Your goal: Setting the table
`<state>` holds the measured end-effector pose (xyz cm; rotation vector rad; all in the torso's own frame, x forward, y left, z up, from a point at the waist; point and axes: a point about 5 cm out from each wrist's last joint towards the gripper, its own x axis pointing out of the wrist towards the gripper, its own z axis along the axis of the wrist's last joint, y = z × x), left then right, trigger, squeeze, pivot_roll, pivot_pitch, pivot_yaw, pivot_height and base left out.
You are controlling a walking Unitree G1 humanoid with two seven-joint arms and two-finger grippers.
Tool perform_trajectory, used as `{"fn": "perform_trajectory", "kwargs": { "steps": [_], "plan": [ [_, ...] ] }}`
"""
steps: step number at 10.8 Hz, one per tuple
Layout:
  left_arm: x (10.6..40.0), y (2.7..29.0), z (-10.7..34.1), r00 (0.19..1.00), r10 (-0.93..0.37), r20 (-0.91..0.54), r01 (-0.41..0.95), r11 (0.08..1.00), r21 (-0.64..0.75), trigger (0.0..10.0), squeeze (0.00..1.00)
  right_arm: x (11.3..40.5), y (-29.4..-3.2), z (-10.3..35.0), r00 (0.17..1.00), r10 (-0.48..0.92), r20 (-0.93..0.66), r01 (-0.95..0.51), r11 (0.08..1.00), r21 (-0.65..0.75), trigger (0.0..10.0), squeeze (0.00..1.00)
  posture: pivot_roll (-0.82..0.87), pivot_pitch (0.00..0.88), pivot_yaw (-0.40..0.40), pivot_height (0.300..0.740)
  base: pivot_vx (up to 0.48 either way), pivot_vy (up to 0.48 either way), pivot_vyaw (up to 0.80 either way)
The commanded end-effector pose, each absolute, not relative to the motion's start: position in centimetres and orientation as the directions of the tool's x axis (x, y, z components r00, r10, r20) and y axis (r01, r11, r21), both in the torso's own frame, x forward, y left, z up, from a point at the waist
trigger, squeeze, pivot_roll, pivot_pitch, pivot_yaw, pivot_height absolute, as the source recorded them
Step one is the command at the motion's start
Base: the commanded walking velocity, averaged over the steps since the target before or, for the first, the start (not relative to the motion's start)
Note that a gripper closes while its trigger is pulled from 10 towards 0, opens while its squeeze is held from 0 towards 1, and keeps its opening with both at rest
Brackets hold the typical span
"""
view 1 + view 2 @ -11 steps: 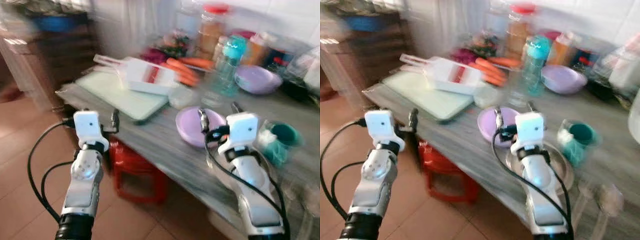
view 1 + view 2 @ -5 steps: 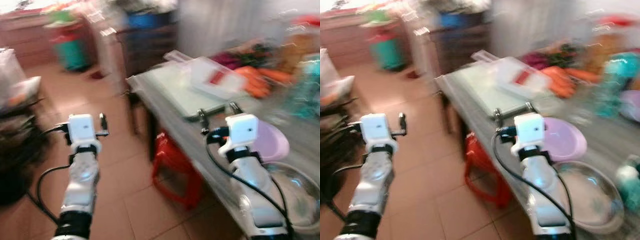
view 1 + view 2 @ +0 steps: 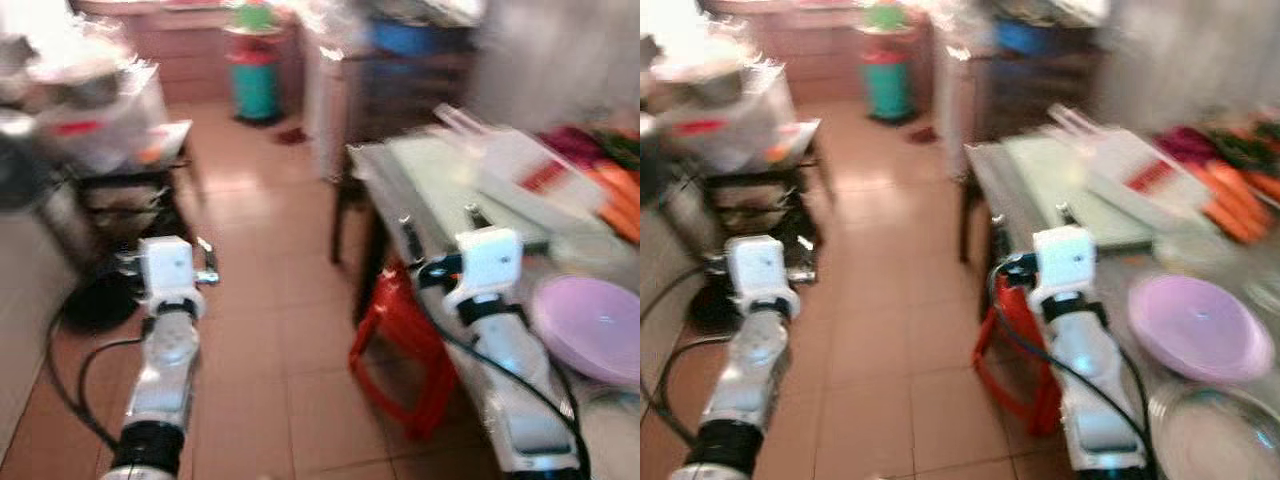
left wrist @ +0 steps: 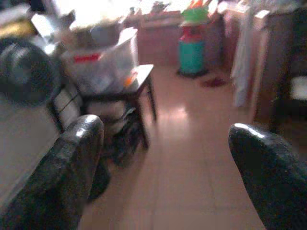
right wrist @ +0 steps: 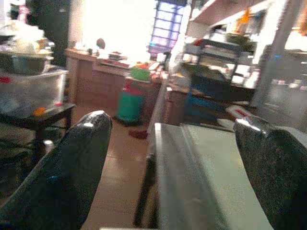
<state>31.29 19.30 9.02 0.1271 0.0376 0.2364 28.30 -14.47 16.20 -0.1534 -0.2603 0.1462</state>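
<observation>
A purple bowl point(image 3: 1196, 326) sits on the grey table point(image 3: 388, 188), with the rim of a metal dish point(image 3: 1214, 432) just in front of it. Farther back lie a pale green cutting board point(image 3: 448, 176), a white slicer point(image 3: 520, 166) and carrots point(image 3: 1230, 206). My right gripper point(image 3: 440, 226) hovers over the table's near corner, open and empty, apart from the bowl. My left gripper point(image 3: 207, 263) is held out over the tiled floor, open with nothing between its fingers point(image 4: 72, 158). The whole picture is blurred.
A red stool point(image 3: 400, 350) stands under the table's edge. To the left, a small dark side table point(image 4: 124, 88) carries a clear plastic bin point(image 3: 100, 115), with a fan point(image 4: 24, 72) beside it. A green and red gas cylinder and a dark slatted piece of furniture stand at the back.
The camera has swung left: the table slid to the right of the picture, and the bottles and teal cup left it. Both grippers stay open and empty.
</observation>
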Motion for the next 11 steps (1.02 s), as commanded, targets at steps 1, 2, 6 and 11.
{"fn": "perform_trajectory", "kwargs": {
  "steps": [1, 2, 6, 11],
  "plan": [
    [31.1, 20.0, 8.3, 0.970, 0.236, -0.052, -0.228, 0.965, 0.128, 10.0, 0.00, 28.3, -14.0, 16.3, 0.952, 0.177, 0.248, -0.142, 0.978, -0.154, 10.0, 0.00, 0.07, 0.000, -0.007, 0.740, 0.000, 0.000, 0.80],
    [30.8, 20.0, 7.3, 0.973, 0.212, -0.095, -0.201, 0.973, 0.117, 10.0, 0.00, 28.4, -14.3, 15.9, 0.958, 0.163, 0.234, -0.133, 0.981, -0.139, 10.0, 0.00, 0.07, 0.000, -0.008, 0.740, 0.000, 0.000, 0.78],
    [30.7, 19.5, 6.0, 0.974, 0.169, -0.151, -0.155, 0.983, 0.100, 10.0, 0.00, 28.7, -15.2, 15.1, 0.977, 0.094, 0.191, -0.085, 0.995, -0.058, 10.0, 0.00, 0.07, 0.000, -0.006, 0.740, 0.000, 0.000, 0.00],
    [31.2, 19.2, 6.3, 0.978, 0.153, -0.138, -0.141, 0.986, 0.094, 10.0, 0.00, 28.8, -15.4, 14.5, 0.982, 0.075, 0.170, -0.071, 0.997, -0.032, 10.0, 0.00, 0.07, 0.000, -0.001, 0.740, 0.000, 0.235, -0.35]
  ]
}}
